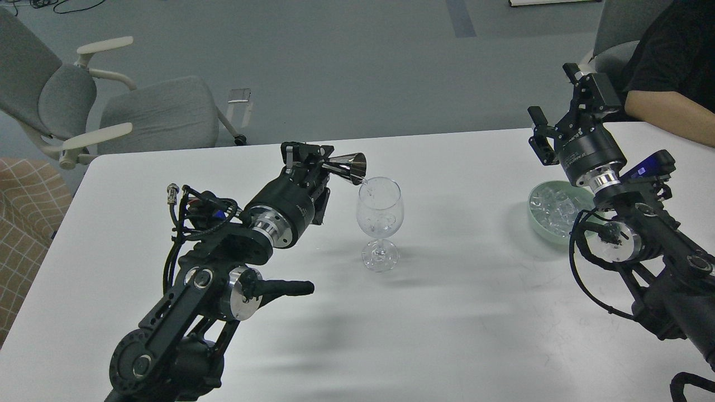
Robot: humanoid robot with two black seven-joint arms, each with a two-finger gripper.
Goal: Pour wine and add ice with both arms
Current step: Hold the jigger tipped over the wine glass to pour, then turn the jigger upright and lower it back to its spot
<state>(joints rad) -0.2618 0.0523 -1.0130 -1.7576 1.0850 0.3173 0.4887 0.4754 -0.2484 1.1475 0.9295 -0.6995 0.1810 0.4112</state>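
A clear stemmed wine glass (380, 220) stands upright at the middle of the white table (458, 312). My left gripper (314, 163) is shut on a shiny steel measuring cup (350, 166), tipped on its side with its mouth at the glass's left rim. A thin clear stream of wine (366, 186) runs from the cup into the glass. My right gripper (558, 109) is open and empty, raised above and behind a pale green bowl (537, 219) that holds several clear ice chunks (553, 205).
A person's bare forearm (665, 114) rests on the table's far right corner. A grey office chair (111, 111) stands beyond the far left edge. A checked cushion (22, 223) is at the left edge.
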